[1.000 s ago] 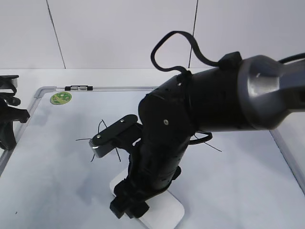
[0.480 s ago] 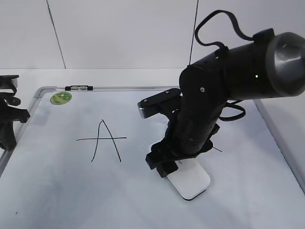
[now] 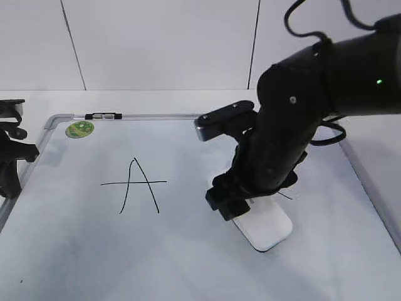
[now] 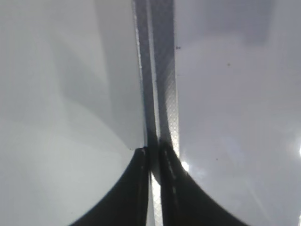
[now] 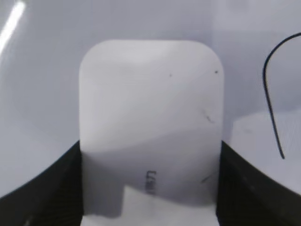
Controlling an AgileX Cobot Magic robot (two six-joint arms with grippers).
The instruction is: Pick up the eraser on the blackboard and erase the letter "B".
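Observation:
The white eraser [image 3: 269,229] lies flat on the blackboard [image 3: 69,251], right of the letter "A" [image 3: 135,185]. My right gripper [image 3: 241,204] is shut on the eraser's far end; in the right wrist view the eraser [image 5: 150,103] fills the gap between the two black fingers [image 5: 150,160]. A thin black curved stroke [image 5: 269,94] lies on the board right of the eraser; I cannot tell which letter it belongs to. No whole letter "B" shows; the right arm hides the board behind it. My left gripper [image 3: 9,169] is shut at the board's left edge, over the frame [image 4: 162,84].
A round green sticker [image 3: 80,129] and a small black-and-clear clip [image 3: 103,116] sit at the board's far left corner. The silver frame runs along the right side [image 3: 373,194]. A short black stroke [image 3: 285,196] shows just right of the arm.
My right arm has carried the eraser rightward across the board, from the front middle to a spot right of the "A", which it no longer covers. The left arm has not moved.

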